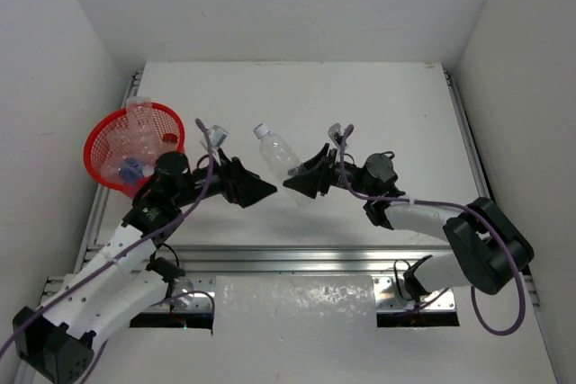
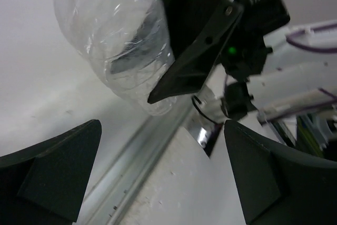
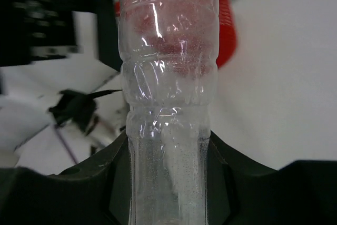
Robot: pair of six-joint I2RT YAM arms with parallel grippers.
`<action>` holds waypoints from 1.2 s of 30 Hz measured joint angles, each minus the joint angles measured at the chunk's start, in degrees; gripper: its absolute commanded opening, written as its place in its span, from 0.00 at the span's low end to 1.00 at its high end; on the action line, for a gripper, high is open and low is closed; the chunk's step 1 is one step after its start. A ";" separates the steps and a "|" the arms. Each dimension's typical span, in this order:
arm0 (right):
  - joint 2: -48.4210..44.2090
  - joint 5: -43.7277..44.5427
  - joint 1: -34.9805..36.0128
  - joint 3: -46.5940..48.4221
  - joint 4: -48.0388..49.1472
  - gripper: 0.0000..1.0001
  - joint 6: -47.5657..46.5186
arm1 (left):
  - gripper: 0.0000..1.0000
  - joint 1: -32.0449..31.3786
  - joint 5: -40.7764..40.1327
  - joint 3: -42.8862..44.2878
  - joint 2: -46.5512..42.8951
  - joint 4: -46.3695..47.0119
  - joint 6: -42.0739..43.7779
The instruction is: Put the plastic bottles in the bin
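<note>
Over the white tabletop [image 1: 360, 105], the right gripper [image 1: 302, 175] clamps the base of a clear unlabelled bottle [image 1: 275, 154]; its long axis runs away and leftward, cap farthest; the left gripper [image 1: 255, 190] gapes just beside it, holding nothing; far left, the red bin [image 1: 93, 148] holds other bottles [image 1: 139, 128].

no text, brand, number or sign can be read in any view. the blue labels [image 1: 131, 168] on the bottles [image 1: 141, 121] in the bin [image 1: 99, 146] are seen from above only as small coloured patches, and their print is too small to be made out. the clear bottle [image 3: 168, 104], seen close in the right wrist view, shows bare ribbed plastic and nothing legible.
</note>
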 measured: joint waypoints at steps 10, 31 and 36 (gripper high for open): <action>-0.37 -18.86 2.05 -0.24 13.49 0.00 12.85 | 0.98 -13.99 -6.40 1.29 4.83 3.67 -1.75; -22.77 11.93 -5.29 4.68 -36.68 0.99 -0.50 | 0.00 8.26 -49.44 35.32 13.27 -24.44 3.82; -29.73 23.58 -5.92 1.86 -51.58 0.99 -5.97 | 0.00 20.33 -60.76 37.35 17.40 -34.29 7.45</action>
